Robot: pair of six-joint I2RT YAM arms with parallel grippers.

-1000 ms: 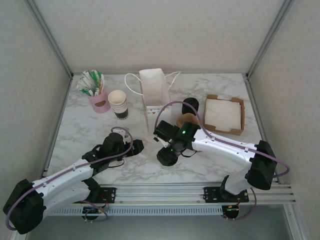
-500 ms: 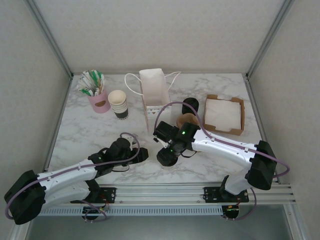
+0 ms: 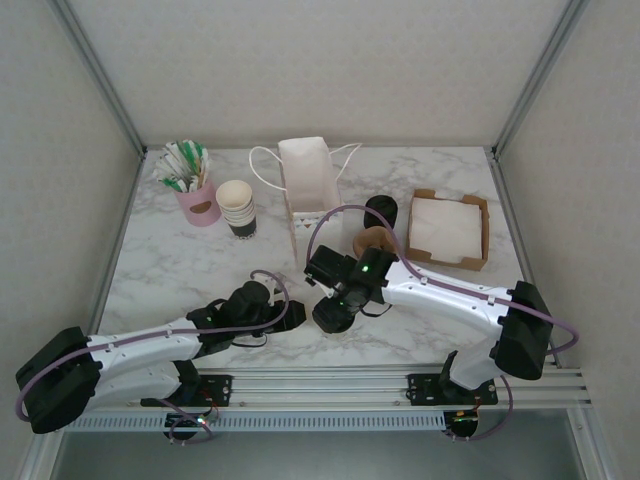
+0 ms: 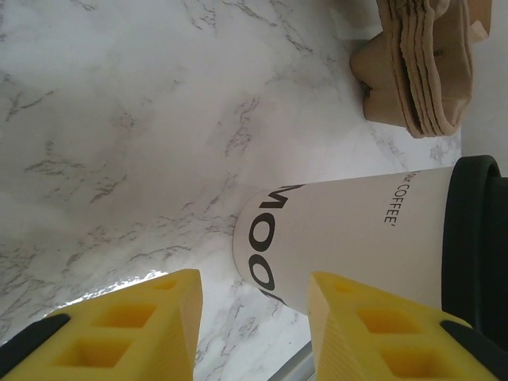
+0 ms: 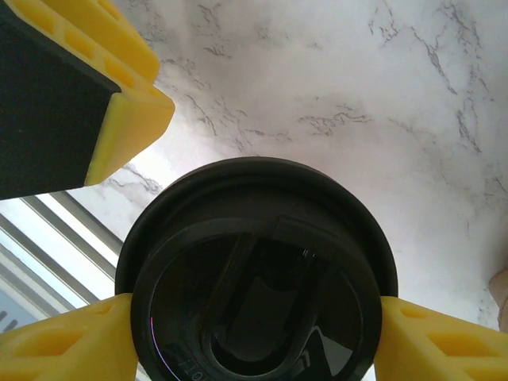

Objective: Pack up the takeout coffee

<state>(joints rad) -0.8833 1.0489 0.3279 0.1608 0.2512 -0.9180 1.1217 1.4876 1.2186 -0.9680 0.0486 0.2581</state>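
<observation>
One takeout coffee (image 4: pixel 349 238) in play, upright at the near centre of the marble tabletop (image 3: pixel 170 270), its white wall lettered in black under a black lid. The right gripper (image 5: pixel 254 313) is on it from above, jaws clamped on either side of the lid rim. The left gripper (image 4: pixel 252 298) sits low just to the coffee's left, jaws apart, two yellow fingers (image 4: pixel 135 317) aimed at the foot of the cup (close, not touching). Count off the far side, left to right: one pink holder (image 3: pixel 200 207) of packets, one stack of paper cups (image 3: pixel 237 207) just beside it, one white handled bag (image 3: pixel 310 180) in the middle, one black cylinder (image 3: pixel 380 212) with one brown cardboard stack (image 3: pixel 374 242) in front of it, and one cardboard box (image 3: pixel 484 238) of napkins.
</observation>
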